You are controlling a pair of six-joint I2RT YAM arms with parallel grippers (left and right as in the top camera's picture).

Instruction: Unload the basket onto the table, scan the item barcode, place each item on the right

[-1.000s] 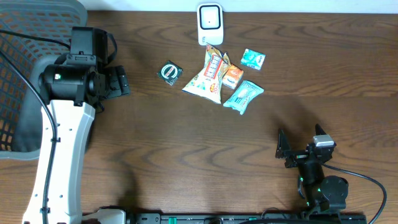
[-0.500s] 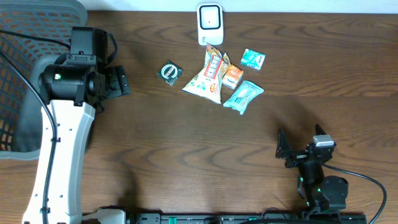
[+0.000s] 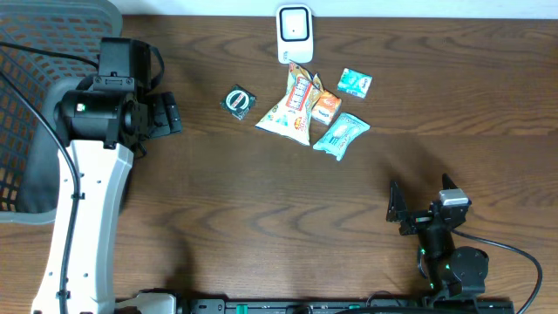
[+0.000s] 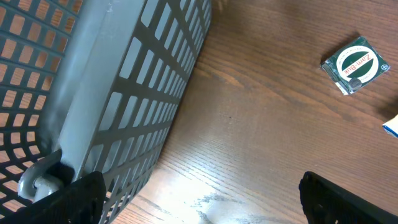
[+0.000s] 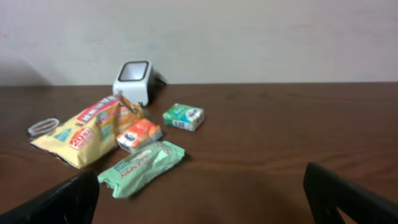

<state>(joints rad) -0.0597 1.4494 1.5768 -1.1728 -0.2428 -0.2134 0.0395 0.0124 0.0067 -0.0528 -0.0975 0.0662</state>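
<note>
A white barcode scanner (image 3: pixel 294 33) stands at the table's far edge, seen also in the right wrist view (image 5: pixel 134 79). In front of it lie the items: a yellow snack bag (image 3: pixel 290 106), a small orange pack (image 3: pixel 325 106), a pale green wrapped bar (image 3: pixel 341 135), a small green box (image 3: pixel 355 82) and a square green Zam-Buk box (image 3: pixel 238 100) (image 4: pixel 356 64). My left gripper (image 3: pixel 166 116) (image 4: pixel 205 205) hangs open left of the Zam-Buk box, empty. My right gripper (image 3: pixel 423 208) (image 5: pixel 202 202) is open near the front right, facing the items, with nothing between its fingers.
A grey mesh basket (image 3: pixel 26 105) (image 4: pixel 124 93) stands at the table's left edge, close beside the left gripper. A pale wall rises behind the scanner. Bare wood lies between the right gripper and the green bar (image 5: pixel 142 167).
</note>
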